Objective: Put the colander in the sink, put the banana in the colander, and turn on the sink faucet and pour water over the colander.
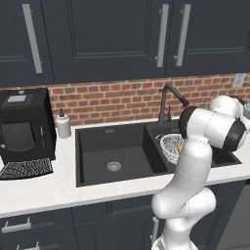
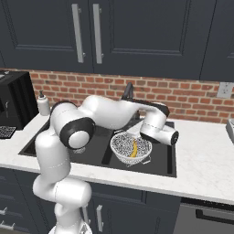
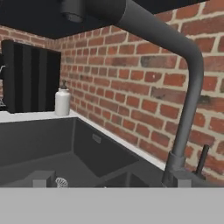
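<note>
Banana [image 2: 134, 149] lying in colander [image 2: 131, 147], which sits in the narrower basin of the sink [image 1: 97, 146]; jaws wide, empty, beside faucet [image 3: 183, 109].

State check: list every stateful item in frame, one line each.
Silvery wire-mesh colander: upright in the narrower basin.
Small yellow banana: inside the colander.
Matte black double-basin sink: wide basin dry.
Dark grey gooseneck faucet: no water running.
Gripper: open.

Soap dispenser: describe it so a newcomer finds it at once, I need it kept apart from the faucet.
Start at the black sink. On the counter behind its left corner, beside the coffee machine, stands the soap dispenser. It is a short white bottle, unlike the tall dark faucet.
</note>
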